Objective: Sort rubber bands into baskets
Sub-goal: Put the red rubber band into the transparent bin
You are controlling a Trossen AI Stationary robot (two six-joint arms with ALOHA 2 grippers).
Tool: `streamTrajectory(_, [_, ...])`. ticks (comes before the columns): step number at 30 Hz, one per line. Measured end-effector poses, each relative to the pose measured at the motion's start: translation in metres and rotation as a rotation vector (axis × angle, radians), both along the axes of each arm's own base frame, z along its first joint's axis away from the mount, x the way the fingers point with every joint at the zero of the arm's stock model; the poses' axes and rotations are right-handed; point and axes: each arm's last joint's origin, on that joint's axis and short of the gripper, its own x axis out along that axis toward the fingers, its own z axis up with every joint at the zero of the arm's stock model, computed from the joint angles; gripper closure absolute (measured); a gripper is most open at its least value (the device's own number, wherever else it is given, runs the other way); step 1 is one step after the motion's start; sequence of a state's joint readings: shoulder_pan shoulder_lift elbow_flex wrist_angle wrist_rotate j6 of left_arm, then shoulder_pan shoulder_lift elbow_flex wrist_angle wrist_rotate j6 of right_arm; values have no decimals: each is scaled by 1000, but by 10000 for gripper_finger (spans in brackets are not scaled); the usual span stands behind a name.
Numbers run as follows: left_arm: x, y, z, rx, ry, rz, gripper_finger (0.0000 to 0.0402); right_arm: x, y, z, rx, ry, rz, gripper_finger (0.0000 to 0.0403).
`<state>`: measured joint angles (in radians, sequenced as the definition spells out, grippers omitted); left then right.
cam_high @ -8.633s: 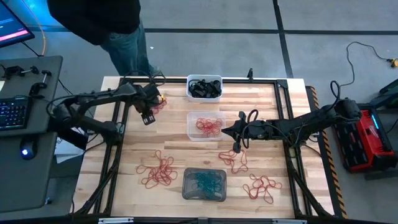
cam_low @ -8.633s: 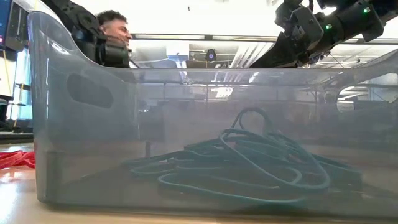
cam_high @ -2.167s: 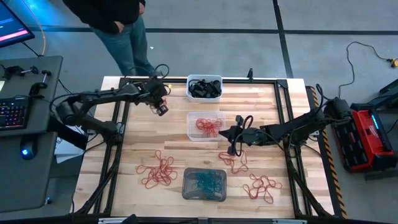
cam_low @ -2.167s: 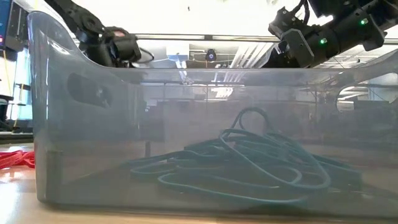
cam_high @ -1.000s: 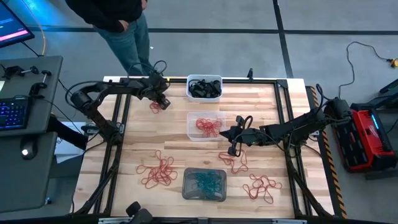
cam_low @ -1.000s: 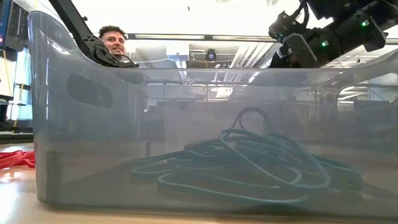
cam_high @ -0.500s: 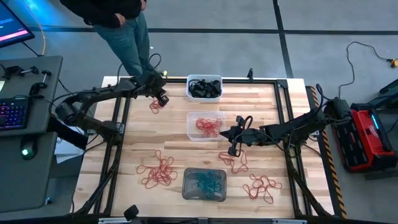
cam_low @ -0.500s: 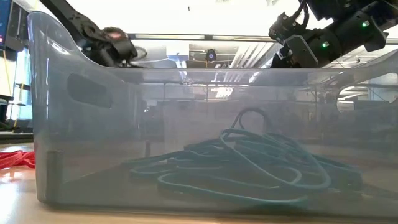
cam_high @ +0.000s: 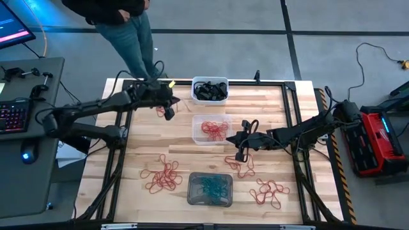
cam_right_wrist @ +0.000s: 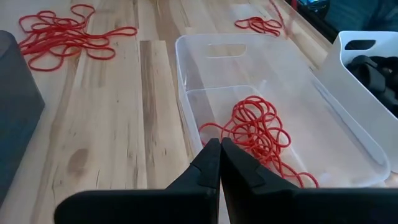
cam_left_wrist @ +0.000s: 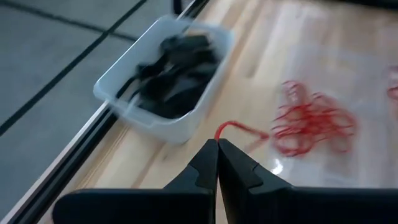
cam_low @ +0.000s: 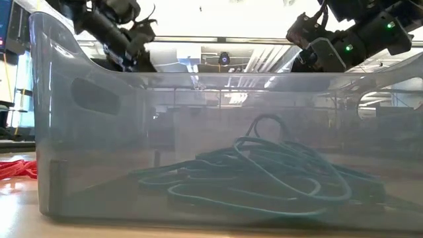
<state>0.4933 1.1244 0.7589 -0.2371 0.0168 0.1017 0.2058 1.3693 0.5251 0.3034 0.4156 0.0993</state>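
The left gripper point(cam_high: 169, 115) hung above the table point(cam_high: 281, 108) to the left of the white basket point(cam_high: 209, 90) and the clear basket point(cam_high: 211, 130), its jaws pressed together on the end of a single red rubber band point(cam_left_wrist: 239, 129) that trailed out from their tips. A small bunch of red bands point(cam_high: 159, 109) lay on the wood just beside it. The white basket held black bands point(cam_left_wrist: 174, 74), and the clear basket held a tangle of red ones point(cam_right_wrist: 260, 132).

The right gripper point(cam_high: 241, 152) hovered at the near right corner of the clear basket, jaws closed with nothing between them.

The grey basket point(cam_high: 209, 190) stood at the front edge of the table with blue-teal bands point(cam_low: 264, 168) heaped inside. Loose red bands lay in three more patches on the table: one left of the grey basket point(cam_high: 163, 177), one just below the right gripper point(cam_high: 241, 165), and one right of the grey basket point(cam_high: 270, 192).

A person point(cam_high: 121, 25) stood on the floor beyond the far left corner of the table.
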Motion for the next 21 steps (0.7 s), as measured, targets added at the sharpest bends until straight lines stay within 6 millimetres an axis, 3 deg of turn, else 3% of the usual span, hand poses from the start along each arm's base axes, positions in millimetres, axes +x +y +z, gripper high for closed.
streamTrajectory(14, [29,-54,41,38,-184,-230,401,-14,-5,20,-48,-11,-27,403])
streamTrajectory(21, [52,-66,48,50,-208,-277,401,-24,-7,24,-61,27,-34,403])
